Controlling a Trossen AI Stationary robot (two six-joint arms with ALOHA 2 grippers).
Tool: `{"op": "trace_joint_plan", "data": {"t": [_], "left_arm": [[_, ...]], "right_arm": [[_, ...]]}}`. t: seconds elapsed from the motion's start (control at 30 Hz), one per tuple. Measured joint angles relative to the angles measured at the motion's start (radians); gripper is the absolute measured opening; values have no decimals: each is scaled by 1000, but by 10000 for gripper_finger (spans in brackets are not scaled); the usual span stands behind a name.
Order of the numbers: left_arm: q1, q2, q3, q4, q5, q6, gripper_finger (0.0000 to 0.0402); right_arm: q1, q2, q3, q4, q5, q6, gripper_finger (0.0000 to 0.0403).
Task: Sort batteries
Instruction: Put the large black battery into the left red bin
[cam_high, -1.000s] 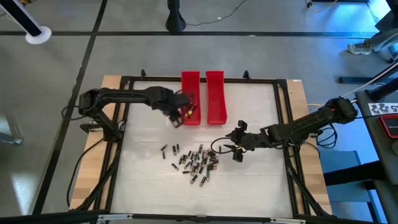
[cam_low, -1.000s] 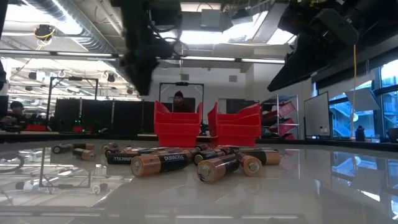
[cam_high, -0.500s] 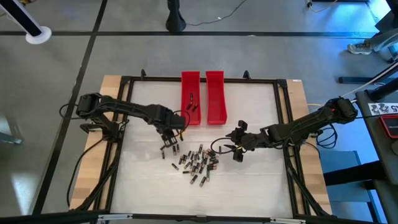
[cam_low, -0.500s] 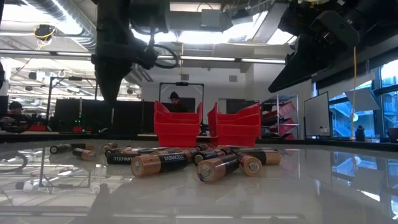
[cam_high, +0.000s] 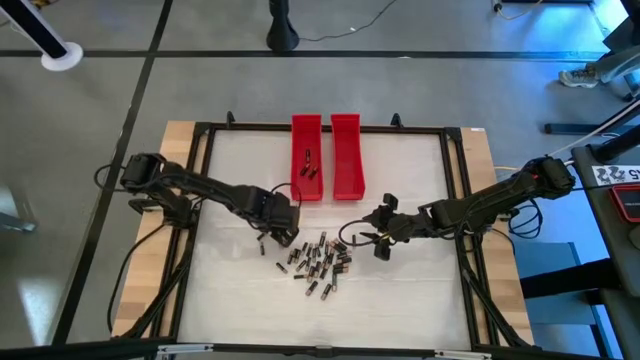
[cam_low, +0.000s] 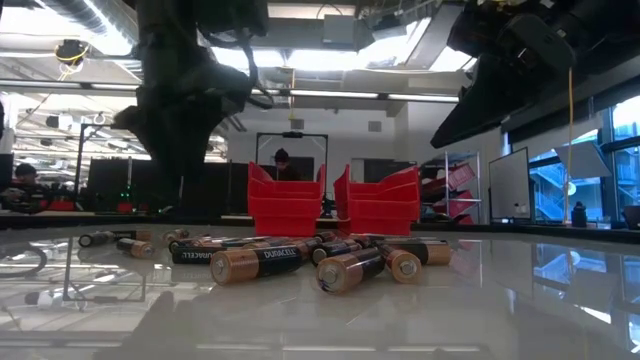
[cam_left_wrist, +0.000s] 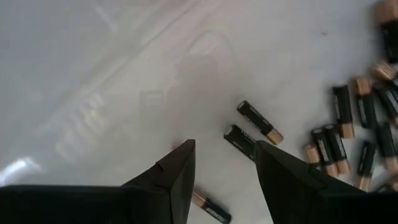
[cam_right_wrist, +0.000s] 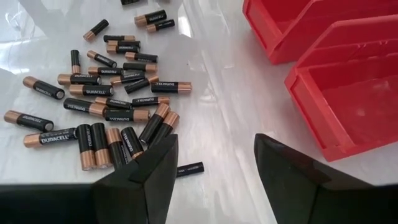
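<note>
**Left gripper low over the loose batteries**

The left gripper (cam_left_wrist: 224, 171) hangs with its fingers apart and nothing between them. Small black batteries with copper ends (cam_left_wrist: 260, 122) lie just past the fingertips. Only the high view shows three batteries inside the left long red plastic tray (cam_high: 306, 158). The right gripper (cam_right_wrist: 214, 165) waits beside the pile, open and empty.

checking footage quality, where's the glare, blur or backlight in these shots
Low view: bright ceiling lights leave the arms as dark silhouettes, the table mirrors the room, and the nearest batteries are sharp. Left wrist view: soft and smeared, with pale glare patches on the table. Right wrist view: crisp, battery labels readable, mild sheen beside the red trays.
</note>
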Motion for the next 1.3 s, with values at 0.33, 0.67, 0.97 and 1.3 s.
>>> {"op": "trace_joint_plan", "data": {"t": [0.33, 0.67, 0.97, 1.3], "left_arm": [[-118, 0, -42, 121, -76, -271, 155], [-194, 0, -43, 123, -152, -375, 155], [-198, 0, -43, 179, -178, -358, 155], [-214, 4, -43, 191, -181, -344, 155]], "right_arm": [[0, 17, 0, 12, -1, 47, 214], [-20, 30, 39, 31, -299, -205, 214], [-45, 182, 174, -187, -379, -669, 214], [-46, 246, 220, -194, -391, -892, 214]]}}
